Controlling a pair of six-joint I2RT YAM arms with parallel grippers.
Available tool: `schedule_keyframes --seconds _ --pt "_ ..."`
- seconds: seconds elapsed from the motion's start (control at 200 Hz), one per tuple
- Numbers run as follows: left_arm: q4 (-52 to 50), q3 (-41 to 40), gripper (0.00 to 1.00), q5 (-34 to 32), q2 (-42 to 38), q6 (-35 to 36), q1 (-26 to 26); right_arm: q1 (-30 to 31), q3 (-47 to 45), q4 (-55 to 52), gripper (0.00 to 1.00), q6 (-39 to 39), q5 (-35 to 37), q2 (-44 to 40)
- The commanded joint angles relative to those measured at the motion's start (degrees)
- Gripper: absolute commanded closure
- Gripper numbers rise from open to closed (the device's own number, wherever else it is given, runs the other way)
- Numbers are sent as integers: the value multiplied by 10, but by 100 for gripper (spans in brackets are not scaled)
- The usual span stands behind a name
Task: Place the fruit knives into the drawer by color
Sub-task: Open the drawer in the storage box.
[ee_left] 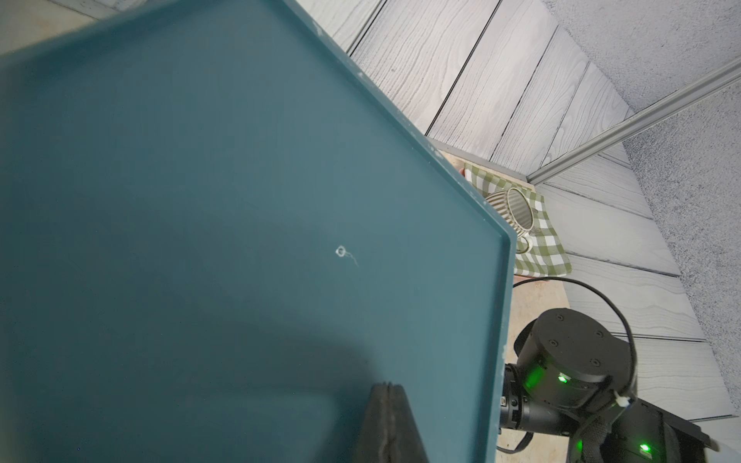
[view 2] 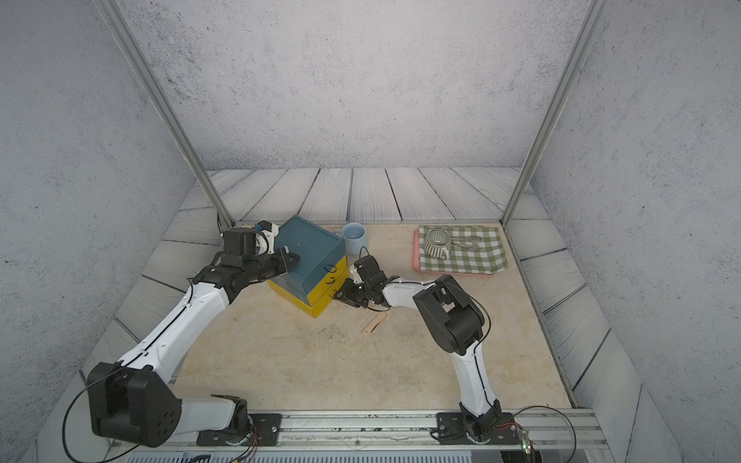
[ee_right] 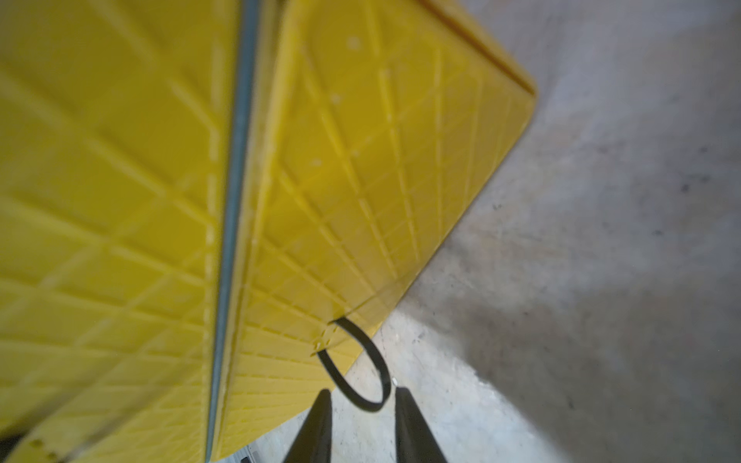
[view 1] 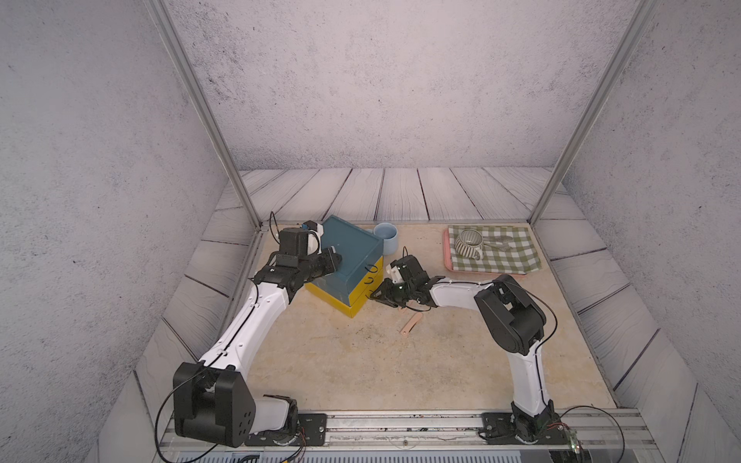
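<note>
The drawer (view 1: 349, 256) (view 2: 308, 256) is a small chest with a dark teal top tier over two yellow tiers, standing at the back left. My left gripper (view 1: 339, 258) (view 2: 296, 257) (ee_left: 387, 388) is shut and empty, with its tip resting on the teal top (ee_left: 240, 200). Low at the chest's front, my right gripper (view 1: 373, 296) (view 2: 337, 296) (ee_right: 363, 392) is open. Its fingertips stand on either side of the outer end of the bottom tier's black ring pull (ee_right: 366, 407). One peach-pink fruit knife (view 1: 412, 324) (view 2: 375, 324) lies flat on the table just in front of the right wrist.
A pale blue cup (view 1: 385, 236) stands right behind the chest. At the back right, a pink tray (view 1: 447, 256) carries a green checked cloth (view 1: 509, 256), a striped mug (view 1: 468, 243) and a metal utensil (view 1: 499, 241). Panelled walls close in both sides.
</note>
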Motion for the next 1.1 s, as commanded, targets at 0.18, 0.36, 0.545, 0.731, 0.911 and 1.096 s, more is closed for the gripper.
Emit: schedule_keyframes --seconds 0.18,0.36,0.545,0.731,0.911,1.096 --pt "-95 -17 100 -23 30 8 4 -1 27 5 79 6 -10 33" --pt "-94 -17 100 -24 29 8 4 -2 18 7 91 5 -8 28" --pt "-93 -16 100 -22 29 8 4 -4 -17 12 95 6 2 3" --pt "-92 -16 100 -22 27 7 4 -9 -64 9 96 0 16 -39" --pt "-91 -16 100 -20 27 6 4 -12 -108 -4 96 -12 30 -83" --pt "-89 -18 100 -19 23 5 3 -22 -155 -16 96 -18 40 -114"
